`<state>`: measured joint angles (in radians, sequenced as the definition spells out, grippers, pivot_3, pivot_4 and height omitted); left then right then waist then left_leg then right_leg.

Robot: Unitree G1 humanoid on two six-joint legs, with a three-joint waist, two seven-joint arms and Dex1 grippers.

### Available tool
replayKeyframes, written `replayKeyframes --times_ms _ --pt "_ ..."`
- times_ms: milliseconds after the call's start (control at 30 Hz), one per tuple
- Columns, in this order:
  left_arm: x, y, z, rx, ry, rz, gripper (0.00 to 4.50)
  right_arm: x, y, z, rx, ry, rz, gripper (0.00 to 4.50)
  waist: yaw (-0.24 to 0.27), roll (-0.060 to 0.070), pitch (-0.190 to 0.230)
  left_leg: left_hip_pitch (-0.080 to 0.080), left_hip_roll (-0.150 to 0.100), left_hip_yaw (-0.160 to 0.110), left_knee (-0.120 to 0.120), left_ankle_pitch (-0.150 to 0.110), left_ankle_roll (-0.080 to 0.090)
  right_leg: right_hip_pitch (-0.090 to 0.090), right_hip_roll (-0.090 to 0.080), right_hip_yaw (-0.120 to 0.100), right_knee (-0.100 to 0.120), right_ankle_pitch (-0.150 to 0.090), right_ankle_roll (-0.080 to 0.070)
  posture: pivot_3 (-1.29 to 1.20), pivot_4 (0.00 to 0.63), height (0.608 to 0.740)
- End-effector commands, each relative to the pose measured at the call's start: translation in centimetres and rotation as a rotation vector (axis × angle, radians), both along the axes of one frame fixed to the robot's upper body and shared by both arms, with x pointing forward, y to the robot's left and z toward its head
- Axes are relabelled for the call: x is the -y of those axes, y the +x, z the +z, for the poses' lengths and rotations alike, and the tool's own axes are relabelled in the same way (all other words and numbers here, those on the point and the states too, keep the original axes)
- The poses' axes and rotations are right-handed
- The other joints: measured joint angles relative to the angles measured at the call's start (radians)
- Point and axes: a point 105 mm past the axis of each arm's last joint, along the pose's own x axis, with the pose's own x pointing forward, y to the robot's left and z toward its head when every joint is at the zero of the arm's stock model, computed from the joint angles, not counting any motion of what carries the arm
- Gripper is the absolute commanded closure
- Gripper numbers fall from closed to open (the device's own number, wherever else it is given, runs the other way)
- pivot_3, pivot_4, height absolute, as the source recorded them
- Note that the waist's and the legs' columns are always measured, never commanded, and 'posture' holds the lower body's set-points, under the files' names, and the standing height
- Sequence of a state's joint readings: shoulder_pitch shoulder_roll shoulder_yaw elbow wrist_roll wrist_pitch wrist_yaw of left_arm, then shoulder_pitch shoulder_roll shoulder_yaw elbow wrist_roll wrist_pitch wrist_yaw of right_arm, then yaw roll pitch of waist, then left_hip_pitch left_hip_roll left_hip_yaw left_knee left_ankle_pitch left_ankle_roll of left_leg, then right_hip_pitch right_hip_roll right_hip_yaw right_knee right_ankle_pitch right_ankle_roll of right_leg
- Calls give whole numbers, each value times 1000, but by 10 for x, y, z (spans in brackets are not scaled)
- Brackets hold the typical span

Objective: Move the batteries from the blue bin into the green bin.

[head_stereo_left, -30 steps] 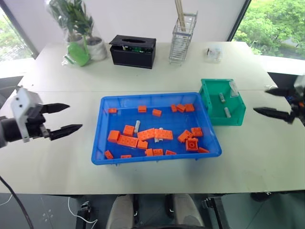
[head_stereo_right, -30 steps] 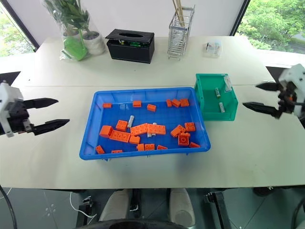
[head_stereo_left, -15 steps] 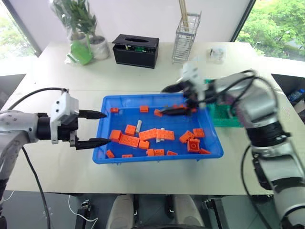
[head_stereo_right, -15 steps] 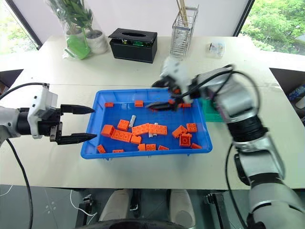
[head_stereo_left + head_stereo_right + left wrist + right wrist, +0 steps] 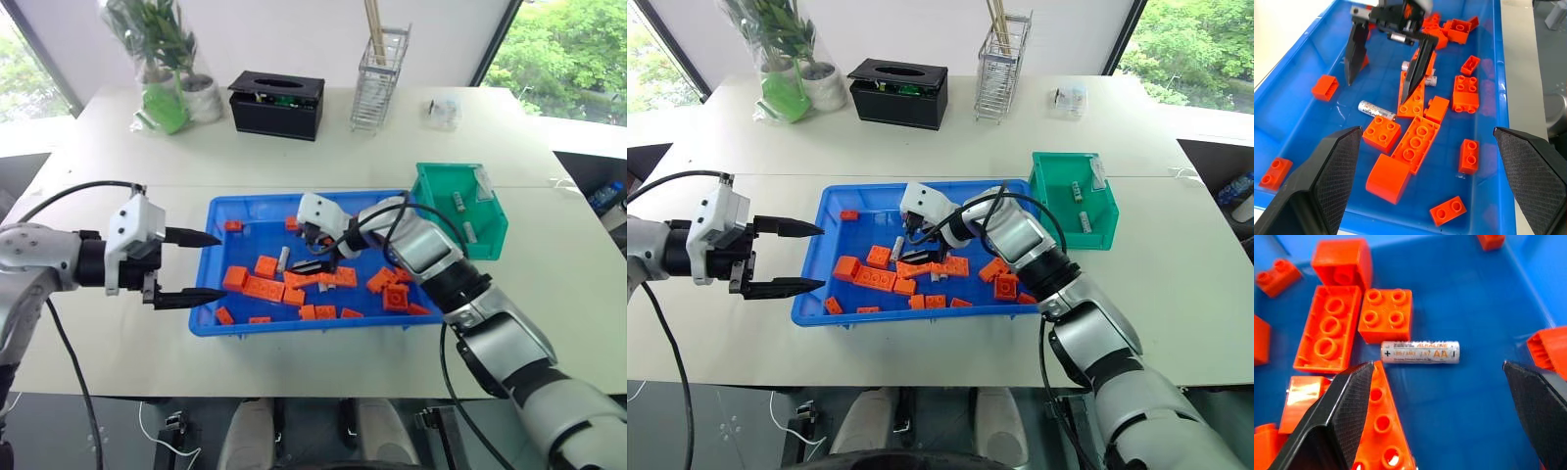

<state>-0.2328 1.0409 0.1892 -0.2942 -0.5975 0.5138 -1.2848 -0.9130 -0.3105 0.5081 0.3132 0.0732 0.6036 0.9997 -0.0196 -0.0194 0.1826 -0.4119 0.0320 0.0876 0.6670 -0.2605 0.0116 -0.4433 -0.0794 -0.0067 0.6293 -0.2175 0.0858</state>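
Inside the blue bin (image 5: 216, 294), the right gripper (image 5: 1385, 61) hangs over a battery (image 5: 1420, 352), jaws wide; left gripper's (image 5: 186, 264) jaws likewise spread.

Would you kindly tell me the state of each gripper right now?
Left gripper: open, holding nothing.
Right gripper: open, empty, over a silver cylindrical battery.

The right gripper (image 5: 314, 252) points down and to the left, fingers spread wide and empty. The left gripper (image 5: 201, 265) points toward it, level, also spread wide.
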Motion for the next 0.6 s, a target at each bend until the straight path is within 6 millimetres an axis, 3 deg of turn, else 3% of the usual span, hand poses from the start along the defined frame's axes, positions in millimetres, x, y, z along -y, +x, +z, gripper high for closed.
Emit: replayKeyframes --times_ms 33,333,433,533,600 --pt "1 2 6 42 8 -5 0 -12 1 12 55 12 28 171 0 0 0 0 0 0 0 0 0 0 0 0 0 0 0 0 150 736" --pt "4 4 6 51 -4 -4 0 -16 -1 -1 39 0 18 171 0 0 0 0 0 0 0 0 0 0 0 0 0 0 0 0 150 736" --pt "5 4 7 53 -8 -7 0 -17 1 -3 53 -2 13 978 0 0 0 0 0 0 0 0 0 0 0 0 0 0 0 0 150 736" --pt "5 7 9 57 -10 -8 0 -18 4 5 61 20 1 2369 -1 0 0 0 0 0 0 0 0 0 0 0 0 0 0 0 150 736" --pt "5 9 9 58 -12 -8 0 -18 4 16 62 48 -7 2360 -1 0 0 0 0 0 0 0 0 0 0 0 0 0 0 0 150 736"
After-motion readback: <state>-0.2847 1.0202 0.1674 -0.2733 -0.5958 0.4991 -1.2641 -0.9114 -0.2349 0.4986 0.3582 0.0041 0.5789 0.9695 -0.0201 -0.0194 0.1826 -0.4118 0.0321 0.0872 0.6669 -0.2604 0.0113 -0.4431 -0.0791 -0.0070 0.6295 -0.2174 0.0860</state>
